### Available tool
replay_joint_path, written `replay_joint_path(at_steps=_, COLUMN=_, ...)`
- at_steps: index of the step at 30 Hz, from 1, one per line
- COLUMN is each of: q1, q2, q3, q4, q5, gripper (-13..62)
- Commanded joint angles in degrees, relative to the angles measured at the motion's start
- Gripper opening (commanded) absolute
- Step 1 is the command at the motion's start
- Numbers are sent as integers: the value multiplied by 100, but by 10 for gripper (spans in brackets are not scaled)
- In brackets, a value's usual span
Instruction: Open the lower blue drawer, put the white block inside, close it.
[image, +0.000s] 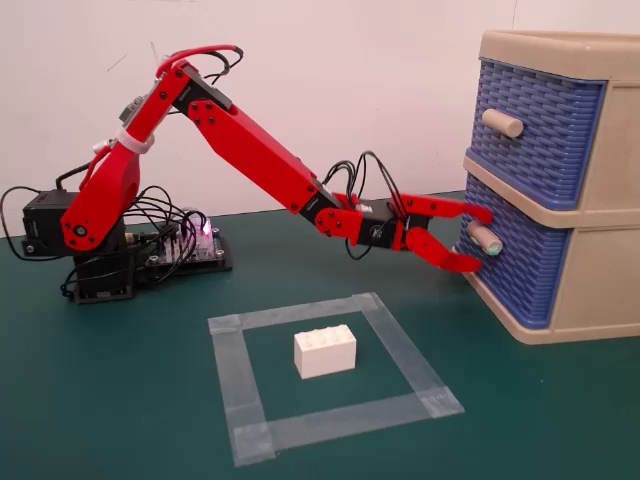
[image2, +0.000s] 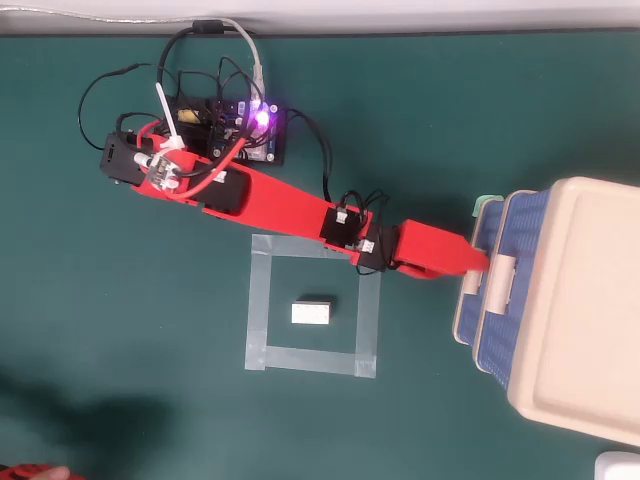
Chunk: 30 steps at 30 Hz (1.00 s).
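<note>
I am reaching my red arm (image: 250, 150) low across the green desk (image: 120, 400) toward the beige cabinet (image: 600, 300), which is standing at the right in the fixed view. My jaws (image: 482, 240) are standing apart, one finger (image: 455, 208) above and one finger (image: 445, 255) below, and they are bracketing the teal-tipped knob (image: 484, 238) of the lower drawer (image: 520, 260). The knob is sitting between the two tips; I cannot tell whether either tip is touching it. The lower drawer is sitting flush in the cabinet, shut. Above it, the upper drawer (image: 540, 130) with its all-beige knob (image: 502, 122) is also sitting closed.

The block (image: 325, 352) is lying on the desk inside a square of clear tape (image: 230, 390), studs up, well apart from my jaws and from the cabinet. In the overhead view the block (image2: 312, 313) is sitting near the middle of the tape square (image2: 262, 310), just below my forearm (image2: 290, 208), which is crossing the square's upper edge on its way to the cabinet (image2: 580, 300). From above, my jaws are lying one over the other, so only one red tip (image2: 470, 258) is showing against the drawer fronts.

Beside my base (image: 95, 270), a board (image2: 255, 125) is glowing with a purple light among loose black cables.
</note>
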Motion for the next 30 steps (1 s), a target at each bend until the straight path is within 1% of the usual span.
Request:
replay_joint_path(at_steps=1, q1=-132, q2=53, q3=-905, q4=387, q5=255, gripper=61)
replay_joint_path(at_steps=3, q1=-123, q2=79, q3=-905, q4=703, q5=299, gripper=-41)
replay_joint_path(at_steps=4, q1=-114, q2=114, q3=-905, q4=870, q5=343, gripper=-79)
replay_joint_path(at_steps=8, q1=-97, q2=457, q3=-817, q4=1230, q5=668, gripper=-80)
replay_joint_path(at_steps=10, q1=-97, q2=773, q3=-404, q4=1283, q5=826, gripper=-80)
replay_joint_path(at_steps=14, q1=-53, q2=2039, q3=1415, q4=1292, q5=1028, gripper=-80)
replay_joint_path(at_steps=15, q1=-26, q2=2558, q3=2145, q4=1283, q5=1081, gripper=-80)
replay_joint_path(at_steps=19, q1=211, q2=4140, q3=4166, q4=1274, q5=1107, gripper=-80)
replay_joint_path(at_steps=21, q1=229, q2=4526, q3=4605, q4=1283, q5=1116, gripper=-77)
replay_joint_path(at_steps=22, q1=237, q2=4579, q3=4702, q4=1292, q5=1116, gripper=-60)
replay_joint_path(at_steps=25, q1=229, q2=4641, q3=4729, q4=1283, q5=1116, gripper=260)
replay_joint_path(at_steps=26, q1=237, q2=4781, q3=4781, q4=1301, q5=1107, gripper=340)
replay_joint_path(at_steps=28, q1=316, q2=5317, q3=4878, q4=1477, q5=1116, gripper=348)
replay_joint_path(at_steps=30, q1=580, q2=6144, q3=4887, q4=2443, q5=1116, gripper=347)
